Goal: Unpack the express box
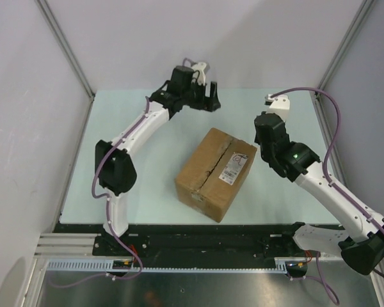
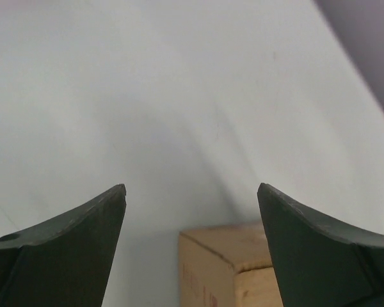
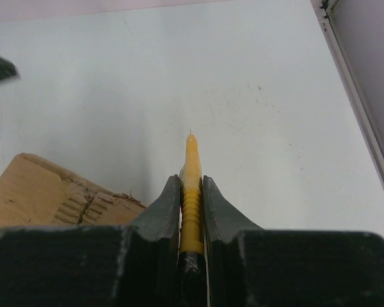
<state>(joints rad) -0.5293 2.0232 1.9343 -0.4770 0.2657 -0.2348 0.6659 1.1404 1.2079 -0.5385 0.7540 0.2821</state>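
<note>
The express box (image 1: 214, 172), a brown cardboard carton with a white label (image 1: 235, 165), sits mid-table with its top flaps closed along a centre seam. My left gripper (image 1: 211, 97) is open and empty, up beyond the box's far side; a box corner (image 2: 227, 265) shows low between its fingers in the left wrist view. My right gripper (image 3: 191, 181) is shut on a yellow utility knife (image 3: 191, 192), its tip pointing forward. It hovers just right of the box's far right corner (image 3: 57, 192), where the cardboard edge looks frayed. In the top view this gripper (image 1: 267, 131) is beside the box.
The pale table (image 1: 147, 185) has a metal frame rail (image 3: 358, 115) along its right edge and grey walls around it. A black strip (image 1: 198, 233) runs along the near edge by the arm bases.
</note>
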